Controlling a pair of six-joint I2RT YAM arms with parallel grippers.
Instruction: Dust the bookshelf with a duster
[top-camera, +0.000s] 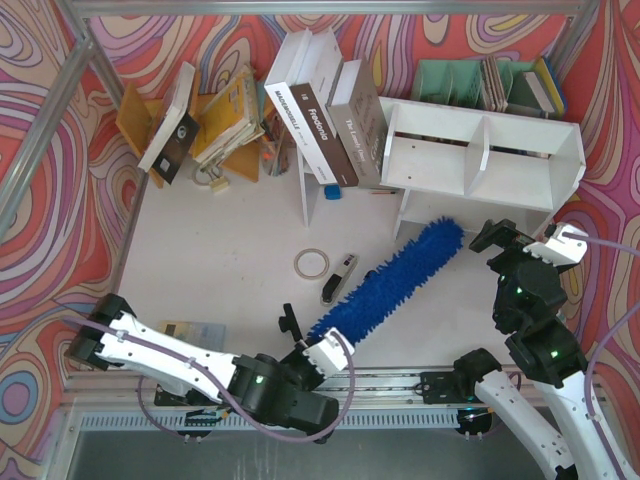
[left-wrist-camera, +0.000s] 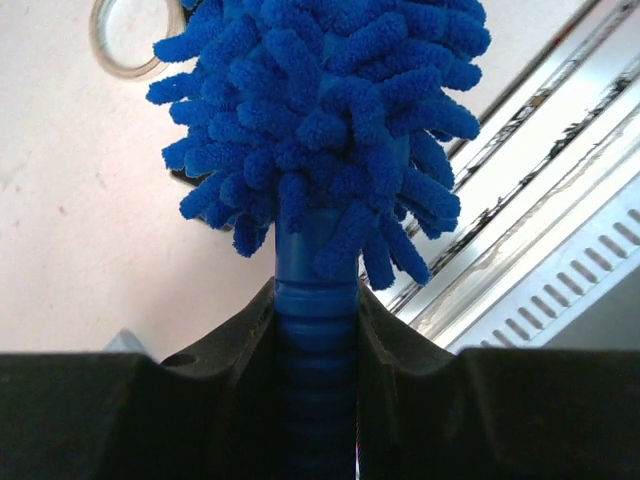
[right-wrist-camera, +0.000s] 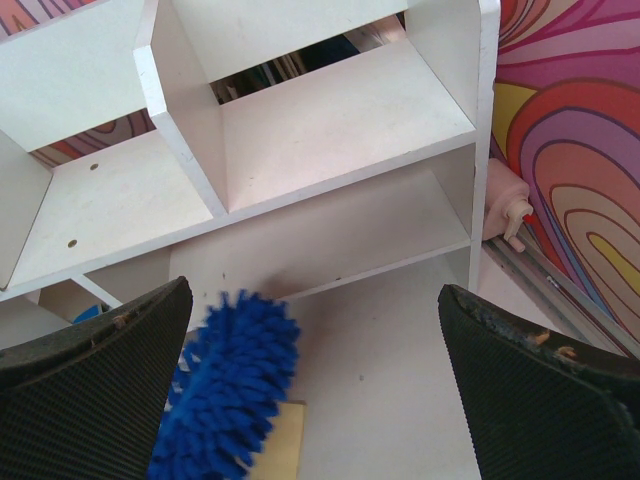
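Fingers of the left gripper (top-camera: 318, 352) clamp shut on the handle of the duster (top-camera: 395, 285), whose blue head stretches diagonally over the table (top-camera: 220, 240), its tip just before the bookshelf (top-camera: 520, 170). Right gripper (top-camera: 525, 240) hangs wide open beside that tip, holding nothing.

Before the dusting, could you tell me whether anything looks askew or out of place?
Yes: the three large books at the left end of the bookshelf lean sideways rather than standing upright. Nothing looks spilled.
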